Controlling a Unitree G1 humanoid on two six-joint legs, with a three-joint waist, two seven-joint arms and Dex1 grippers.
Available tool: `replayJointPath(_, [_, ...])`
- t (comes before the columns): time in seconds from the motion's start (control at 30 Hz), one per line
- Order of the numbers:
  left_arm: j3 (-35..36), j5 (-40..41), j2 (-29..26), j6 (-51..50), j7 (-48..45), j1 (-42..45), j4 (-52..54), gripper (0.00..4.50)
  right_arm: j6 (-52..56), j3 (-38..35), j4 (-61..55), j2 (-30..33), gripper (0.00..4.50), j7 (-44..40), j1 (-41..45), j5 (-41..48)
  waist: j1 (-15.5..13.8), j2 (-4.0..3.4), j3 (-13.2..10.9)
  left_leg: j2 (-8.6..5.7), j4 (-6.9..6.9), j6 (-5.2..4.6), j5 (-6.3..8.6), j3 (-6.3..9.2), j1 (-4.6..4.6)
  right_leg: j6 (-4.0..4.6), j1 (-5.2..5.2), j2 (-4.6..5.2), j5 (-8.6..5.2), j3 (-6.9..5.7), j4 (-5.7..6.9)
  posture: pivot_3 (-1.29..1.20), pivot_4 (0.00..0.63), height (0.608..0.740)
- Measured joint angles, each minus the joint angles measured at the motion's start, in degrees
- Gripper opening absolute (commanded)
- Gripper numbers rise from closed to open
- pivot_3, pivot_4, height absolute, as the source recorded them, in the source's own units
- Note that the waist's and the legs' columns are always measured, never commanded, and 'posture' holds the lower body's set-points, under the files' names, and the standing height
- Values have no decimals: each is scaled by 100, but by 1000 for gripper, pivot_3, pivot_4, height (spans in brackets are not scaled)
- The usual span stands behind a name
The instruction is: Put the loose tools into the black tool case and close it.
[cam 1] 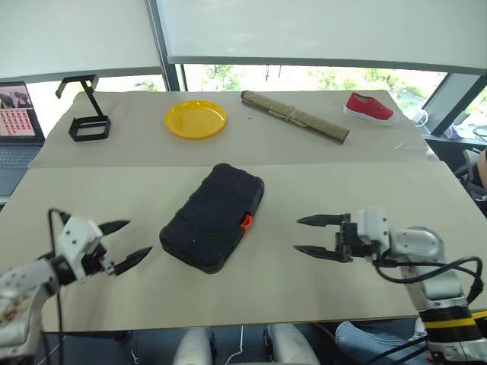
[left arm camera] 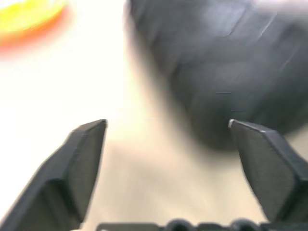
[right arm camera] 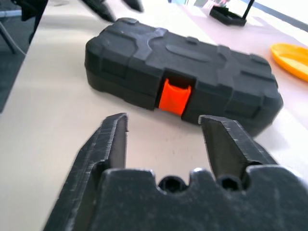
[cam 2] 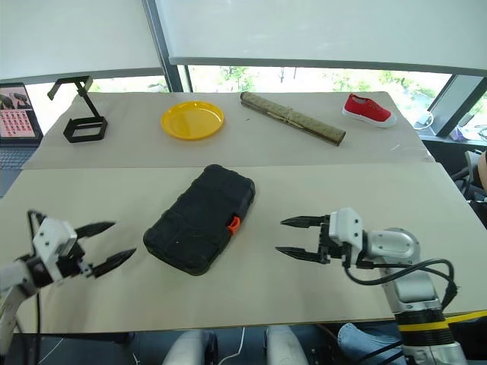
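One black tool case (cam 1: pixel 213 218) lies shut in the middle of the near table (cam 1: pixel 251 293), set on a slant, with its orange latch (cam 1: pixel 246 223) on the edge that faces the right gripper (cam 1: pixel 307 236). No loose tools can be seen on the table around it, so by my reading they are already inside and the lid is down; what may be left is only to confirm the latch is snapped home, which I cannot tell from these views.

Both grippers flank the case and stand apart from it. The left gripper (cam 1: pixel 130 241) is near the case's near-left corner, its jaws spread wide and holding nothing. The right gripper points across at the latch side, its jaws also well open and empty.

Farther out, on the far table, sit a black wire stand (cam 1: pixel 87 114), a yellow plate (cam 1: pixel 195 119), a rolled mat (cam 1: pixel 295 116) and a red shoe (cam 1: pixel 370 108); a laptop (cam 1: pixel 17 129) stands off the left edge.

The right wrist view gives what the head views lack: the latch face-on, lying flat in its recess, between the lid and base seam. The left wrist view adds the case's rounded corner close ahead of its open fingers (left arm camera: pixel 79 163).
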State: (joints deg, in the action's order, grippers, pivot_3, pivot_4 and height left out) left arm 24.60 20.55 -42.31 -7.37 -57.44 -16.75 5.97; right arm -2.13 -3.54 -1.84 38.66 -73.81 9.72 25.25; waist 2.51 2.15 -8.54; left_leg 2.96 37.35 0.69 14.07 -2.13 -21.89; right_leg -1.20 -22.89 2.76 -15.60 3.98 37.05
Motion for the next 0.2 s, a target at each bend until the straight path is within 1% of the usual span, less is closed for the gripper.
replayJointPath(0.03, [32,-19,46,28,27,-120,-9,4500,-17,-44,96,39,4418,-53,-9,20,-9,9,-1,0,0,0,0,0,-14,2,-13,0,1,0,0,0,150,740])
replayJointPath(0.13, [157,-34,227,263,212,-418,-12,4500,-368,-61,453,59,4471,-140,-28,-49,-102,19,-6,-2,0,1,-1,-4,-29,2,-26,5,1,-7,0,0,150,740])
replayJointPath(0.2, [183,-47,291,357,330,-456,12,4500,-559,-64,639,53,4471,-122,-13,-120,-141,18,-7,-4,0,1,-1,-13,-30,2,-26,8,1,-7,1,0,150,740])
